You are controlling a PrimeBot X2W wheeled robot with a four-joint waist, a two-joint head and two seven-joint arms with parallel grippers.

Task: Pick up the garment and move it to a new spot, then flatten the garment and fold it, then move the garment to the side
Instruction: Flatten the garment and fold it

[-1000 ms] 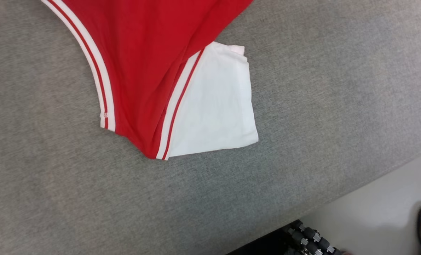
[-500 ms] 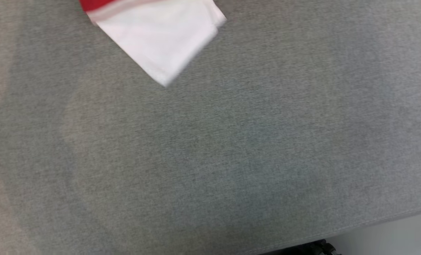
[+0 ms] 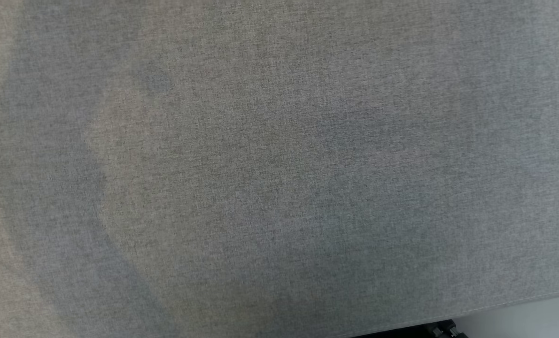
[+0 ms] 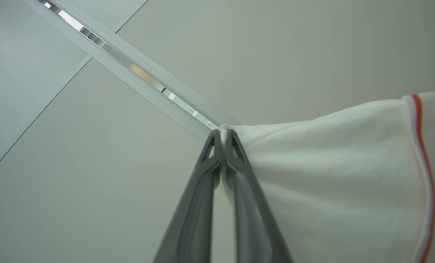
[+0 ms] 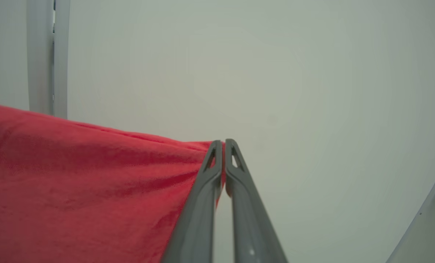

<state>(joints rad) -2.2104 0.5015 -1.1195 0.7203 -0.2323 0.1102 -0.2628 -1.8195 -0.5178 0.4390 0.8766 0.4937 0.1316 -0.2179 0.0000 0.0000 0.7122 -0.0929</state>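
The garment is red with a white sleeve and red-and-white striped trim. In the left wrist view my left gripper [image 4: 223,133] is shut on the edge of the white sleeve [image 4: 334,171], which hangs off to the right of the fingers. In the right wrist view my right gripper [image 5: 223,142] is shut on a red edge of the garment [image 5: 75,175], whose cloth spreads to the left of the fingers. Both wrist cameras look up at a pale ceiling or wall. In the head view bare grey fabric table top [image 3: 279,169] lies below.
The table's front edge [image 3: 519,300] runs along the lower right of the head view, with pale floor and a dark part of the robot's base [image 3: 441,328] beyond it. A metal rail [image 4: 129,69] crosses the ceiling panels in the left wrist view.
The garment slid up and out of the head view between the earlier frames and now; the table edge also shifted, so the camera has moved as well.
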